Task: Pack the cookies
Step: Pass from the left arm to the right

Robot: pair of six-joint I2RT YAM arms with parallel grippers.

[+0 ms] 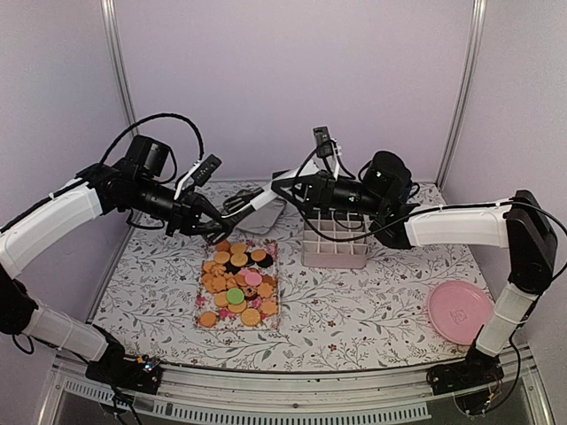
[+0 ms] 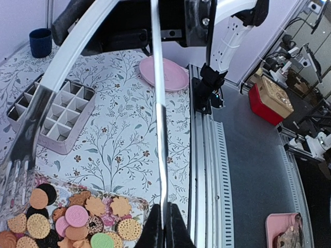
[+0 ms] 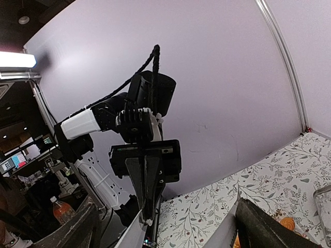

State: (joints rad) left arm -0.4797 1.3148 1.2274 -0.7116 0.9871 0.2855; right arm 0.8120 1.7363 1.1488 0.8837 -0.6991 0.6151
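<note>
The cookies (image 1: 237, 283) lie heaped on a floral tray (image 1: 271, 312), mostly golden, some dark, some pink, one green; they also show in the left wrist view (image 2: 77, 217). My left gripper (image 1: 213, 226) hangs above the tray's far end, shut (image 2: 164, 227) on one arm of a pair of metal tongs (image 2: 158, 103). The tongs (image 1: 257, 199) reach across to my right gripper (image 1: 288, 188). It stands open (image 3: 170, 232), and both tong arms pass between its wide-apart fingers (image 3: 269, 227) without being pinched.
A white box of square compartments (image 1: 335, 241) stands right of the tray. A pink plate (image 1: 459, 312) lies at the near right. A dark blue cup (image 2: 40, 42) sits at the table's far end in the left wrist view. Walls close off the back and sides.
</note>
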